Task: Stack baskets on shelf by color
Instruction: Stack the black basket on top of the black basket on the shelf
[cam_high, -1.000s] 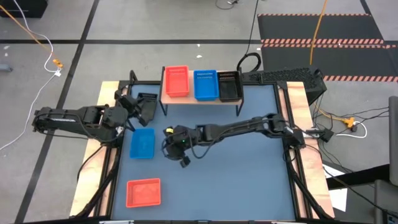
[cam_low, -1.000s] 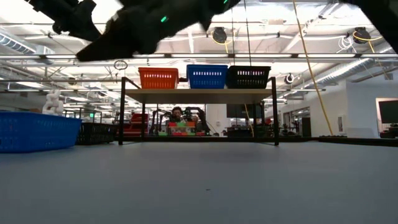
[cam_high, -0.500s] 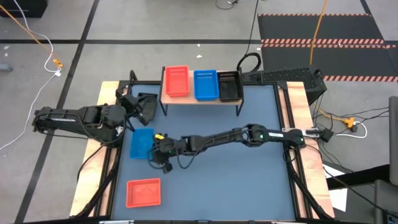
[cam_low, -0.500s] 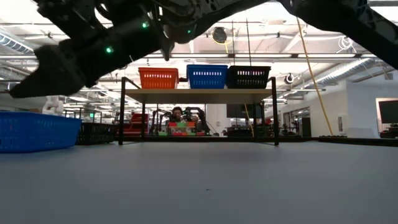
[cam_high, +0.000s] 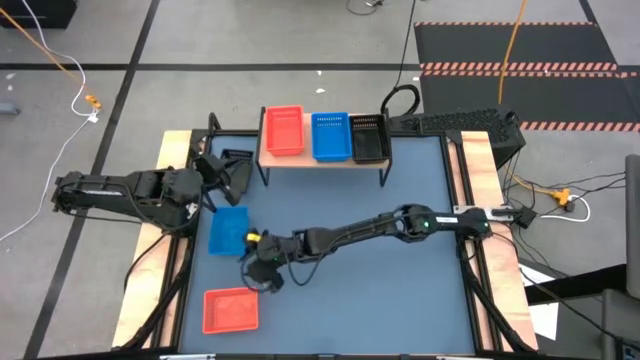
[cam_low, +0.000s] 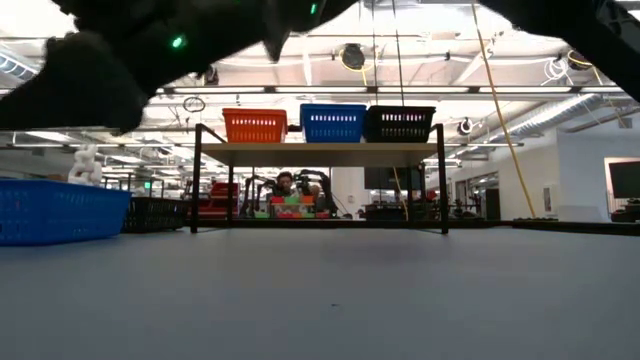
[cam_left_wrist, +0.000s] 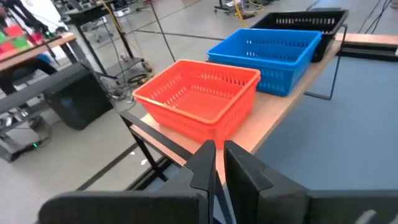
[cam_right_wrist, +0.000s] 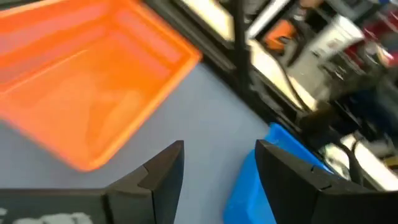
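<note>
The right tool — fingers spread, empty — hangs just beyond the loose red basket (blue basket on its far side), the nearer arm.

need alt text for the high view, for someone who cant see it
Seen from above, the right gripper, fingers open, reaches across the blue table between a loose blue basket and a loose red basket. Red, blue and black baskets sit side by side on the shelf; the left gripper waits beside it.
</note>
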